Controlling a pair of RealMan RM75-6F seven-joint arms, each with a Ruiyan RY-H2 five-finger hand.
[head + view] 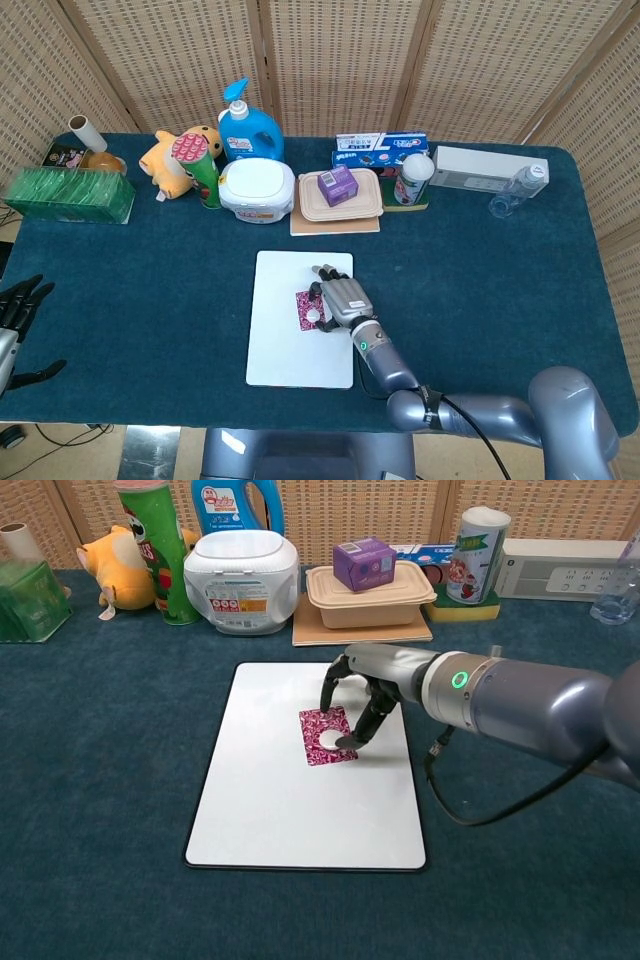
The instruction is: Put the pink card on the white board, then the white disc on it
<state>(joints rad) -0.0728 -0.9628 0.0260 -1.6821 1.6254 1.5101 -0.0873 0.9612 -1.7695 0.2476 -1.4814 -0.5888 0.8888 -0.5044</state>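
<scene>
**Disc released on card on board**

Right hand (362, 692) reaching in from the right, fingers curled downward, opened around the white disc (329, 737), letting it go. Disc lying on the pink card (322, 742), near its middle. Same hand in the head view (337, 298), covering the card's right part, with the disc (312, 316) showing at its left edge.

Pink card lying flat on the white board (270, 790), slightly far of centre. Board flat on the blue table cloth (90, 780), long sides running near to far.

Left hand (20, 312) at the far left edge of the head view, well apart from the board, fingers spread, holding nothing.

Along the far side of the table, left to right: green box (68, 195), yellow plush toy (170, 160), crisps tube (200, 165), blue detergent bottle (250, 128), white tub (257, 190), beige lunch box (340, 198) with a small purple box (336, 184) on its lid, white canister (413, 178), white power strip (485, 166), clear bottle (518, 190).
</scene>
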